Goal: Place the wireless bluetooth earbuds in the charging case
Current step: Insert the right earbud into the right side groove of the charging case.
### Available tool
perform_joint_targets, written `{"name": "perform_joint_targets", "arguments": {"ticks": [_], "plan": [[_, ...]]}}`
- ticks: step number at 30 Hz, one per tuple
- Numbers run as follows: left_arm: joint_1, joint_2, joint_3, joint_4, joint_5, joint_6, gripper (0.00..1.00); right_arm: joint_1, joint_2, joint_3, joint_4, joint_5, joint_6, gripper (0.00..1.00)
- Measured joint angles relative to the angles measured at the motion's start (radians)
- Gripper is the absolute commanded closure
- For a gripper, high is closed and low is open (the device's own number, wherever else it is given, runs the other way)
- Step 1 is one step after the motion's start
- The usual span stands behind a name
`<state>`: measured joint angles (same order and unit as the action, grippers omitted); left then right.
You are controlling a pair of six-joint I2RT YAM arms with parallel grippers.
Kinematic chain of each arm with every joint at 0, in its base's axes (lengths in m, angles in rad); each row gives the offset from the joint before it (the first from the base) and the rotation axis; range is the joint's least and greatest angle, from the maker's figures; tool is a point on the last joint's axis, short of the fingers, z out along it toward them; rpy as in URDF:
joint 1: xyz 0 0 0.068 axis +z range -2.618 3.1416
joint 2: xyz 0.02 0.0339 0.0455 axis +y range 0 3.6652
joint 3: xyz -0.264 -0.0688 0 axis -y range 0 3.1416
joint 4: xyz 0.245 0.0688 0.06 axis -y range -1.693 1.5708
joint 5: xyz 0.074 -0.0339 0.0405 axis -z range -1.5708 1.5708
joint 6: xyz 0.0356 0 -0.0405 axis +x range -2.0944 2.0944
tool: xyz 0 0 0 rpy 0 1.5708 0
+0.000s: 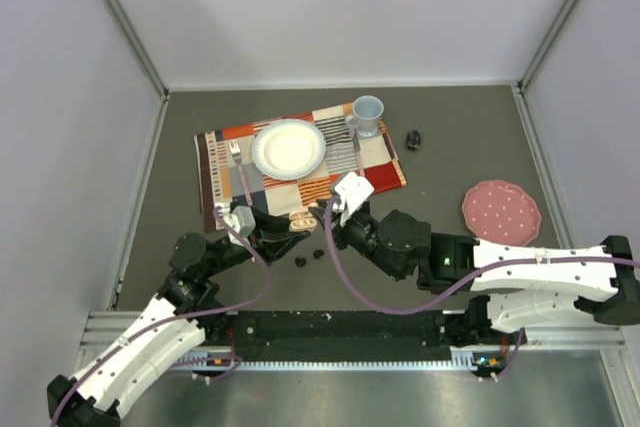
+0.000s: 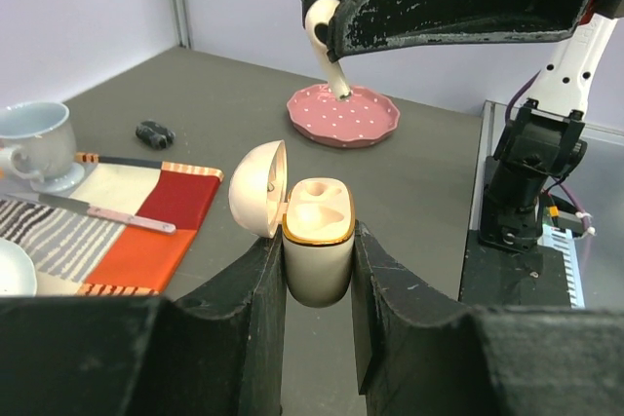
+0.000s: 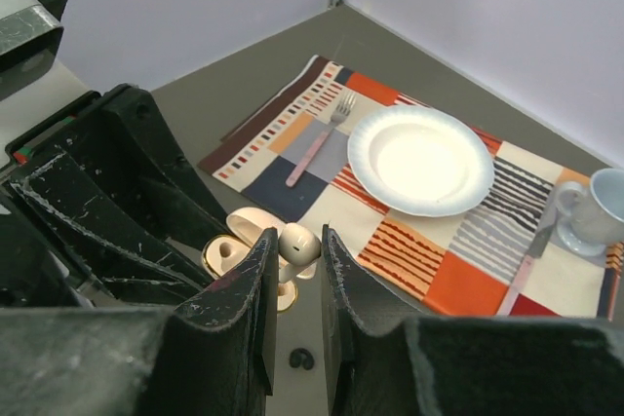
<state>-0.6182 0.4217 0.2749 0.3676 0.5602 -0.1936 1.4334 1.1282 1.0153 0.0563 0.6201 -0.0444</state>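
Over the open case, an earbud poised for insertion.
Your left end effector point(image 2: 315, 236) clamps the cream, gold-rimmed plastic charging case point(image 2: 317, 275) upright, lid point(image 2: 255, 187) swung open; your right end effector point(image 3: 296, 252) pinches a white short-stemmed earbud point(image 3: 300, 241) close above it, stem down. Next you likely must align the stem with an empty well point(image 2: 314, 204) and lower gently. Two small black earbuds point(image 1: 300, 261) lie on the dark bench point(image 1: 450, 117).
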Motion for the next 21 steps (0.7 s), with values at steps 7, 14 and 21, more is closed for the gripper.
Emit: {"name": "perform_joint_targets", "arguments": {"ticks": [7,14,21], "plan": [[0.0,-0.032,0.0,0.025,0.0,0.013,1.0,0.005,0.014,0.0,0.019,-0.043,0.011,1.0],[0.0,-0.034,0.0,0.029,0.0,0.013,1.0,0.005,0.043,0.0,0.004,-0.047,0.019,1.0],[0.0,-0.043,0.0,0.029,-0.003,0.013,1.0,0.005,0.05,0.0,0.004,-0.034,0.013,1.0]]}}
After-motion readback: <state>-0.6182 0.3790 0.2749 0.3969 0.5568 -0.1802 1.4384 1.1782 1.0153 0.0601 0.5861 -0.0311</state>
